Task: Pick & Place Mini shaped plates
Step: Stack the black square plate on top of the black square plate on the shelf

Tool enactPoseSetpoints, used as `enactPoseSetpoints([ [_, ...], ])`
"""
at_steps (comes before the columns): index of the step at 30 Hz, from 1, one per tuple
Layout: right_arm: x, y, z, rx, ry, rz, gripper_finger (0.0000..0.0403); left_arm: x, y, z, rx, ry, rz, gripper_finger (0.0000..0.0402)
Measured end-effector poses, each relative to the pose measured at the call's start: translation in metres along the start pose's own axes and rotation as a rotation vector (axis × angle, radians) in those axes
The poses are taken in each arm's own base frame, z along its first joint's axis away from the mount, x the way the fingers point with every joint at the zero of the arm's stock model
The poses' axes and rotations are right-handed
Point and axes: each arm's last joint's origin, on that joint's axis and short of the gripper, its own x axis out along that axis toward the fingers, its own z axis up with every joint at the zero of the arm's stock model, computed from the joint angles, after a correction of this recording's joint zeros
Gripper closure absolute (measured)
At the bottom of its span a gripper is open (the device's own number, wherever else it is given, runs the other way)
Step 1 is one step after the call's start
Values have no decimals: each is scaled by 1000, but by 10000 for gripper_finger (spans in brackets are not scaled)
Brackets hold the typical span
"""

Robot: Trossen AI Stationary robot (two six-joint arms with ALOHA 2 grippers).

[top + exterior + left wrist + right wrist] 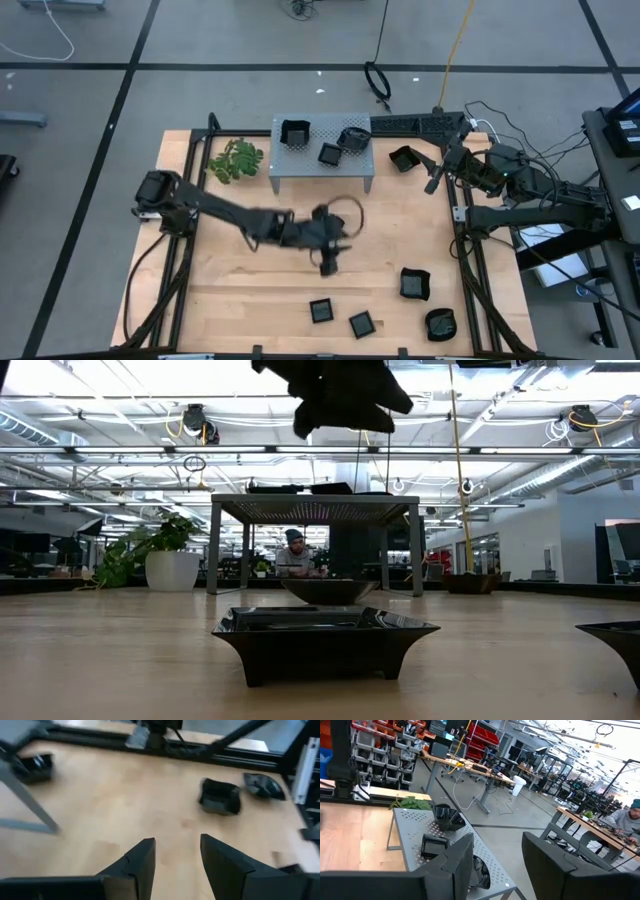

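mini shaped plates, glossy black, lie on pale wood; left hand and right hand released

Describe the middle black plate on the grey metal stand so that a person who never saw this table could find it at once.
Start at the grey perforated metal stand at the table's far edge, beside the green leafy sprig. Three small glossy black plates sit on top of it. The square plate is the middle one, nearest the stand's front edge; like it, the deep square dish and the crumpled-looking dish have raised walls.
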Motion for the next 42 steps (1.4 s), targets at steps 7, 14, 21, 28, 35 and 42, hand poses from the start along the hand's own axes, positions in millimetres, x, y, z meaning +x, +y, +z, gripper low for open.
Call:
enactPoseSetpoints([
  [7, 0, 0, 0, 0, 0, 0, 248, 7, -59, -44, -110, 86, -37, 240],
  [14, 0, 0, 0, 0, 1, 0, 248, 13, -99, -88, -35, 198, -123, 240],
  [21, 0, 0, 0, 0, 0, 0, 248, 19, -123, -121, 63, 268, -231, 240],
  [28, 0, 0, 0, 0, 1, 0, 248, 14, -133, -129, 158, 270, -263, 240],
  [35, 0, 0, 0, 0, 0, 0, 248, 10, -141, -136, 210, 290, -309, 240],
  [42, 0, 0, 0, 0, 1, 0, 248, 11, -144, -150, 412, 313, -311, 240],
])
